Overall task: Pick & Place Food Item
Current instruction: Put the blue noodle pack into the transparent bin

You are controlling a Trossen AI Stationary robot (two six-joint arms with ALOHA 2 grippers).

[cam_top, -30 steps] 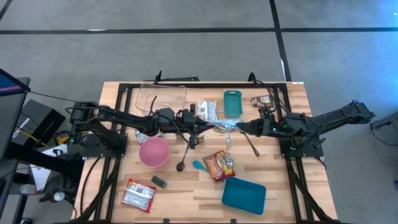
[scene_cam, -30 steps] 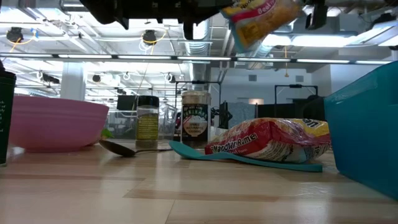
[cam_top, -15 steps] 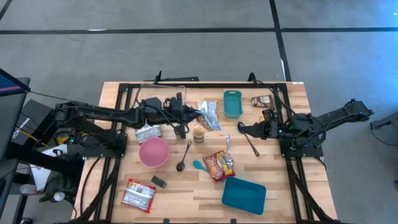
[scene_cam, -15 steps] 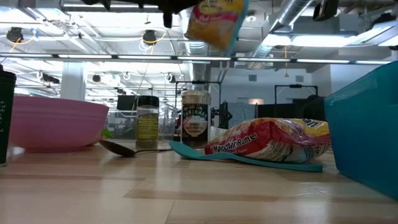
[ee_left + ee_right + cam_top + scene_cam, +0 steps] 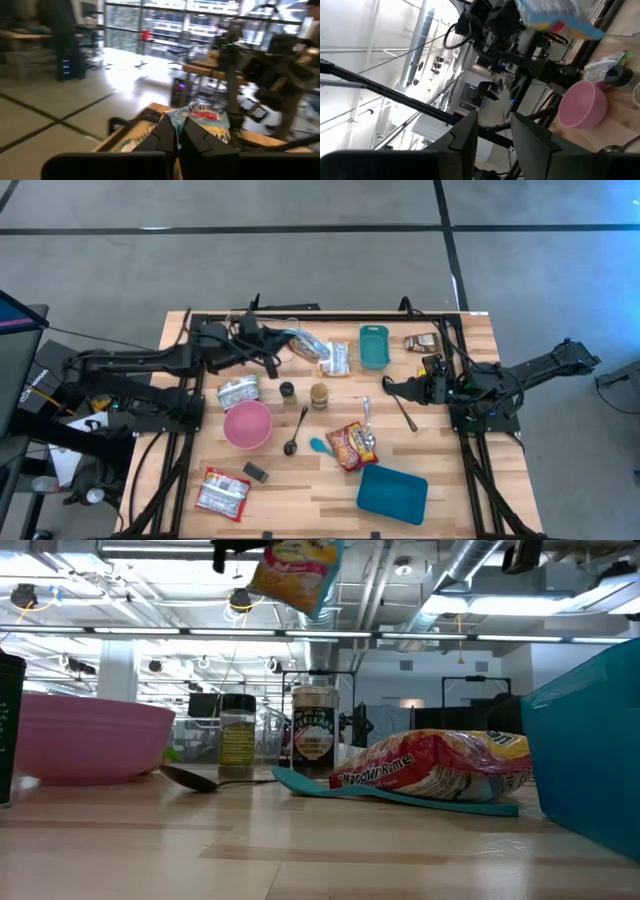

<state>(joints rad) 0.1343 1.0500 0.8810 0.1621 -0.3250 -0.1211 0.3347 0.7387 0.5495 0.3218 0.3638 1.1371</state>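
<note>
The left claw [image 5: 278, 342], clamped on a snack packet [image 5: 305, 343], carries it high above the tabletop's [image 5: 300, 500] far left, just beside a clear tray [image 5: 235, 332]. Lowering and release look next. The right claw [image 5: 388, 388] waits mid-right, fingers slightly apart, empty.

Pink bowl [image 5: 247, 423] is sitting left of spoon [image 5: 296, 432]; ramen pack [image 5: 351, 445] is lying right of it, teal bin [image 5: 392, 493] just in front, jars [image 5: 319, 395] behind.
</note>
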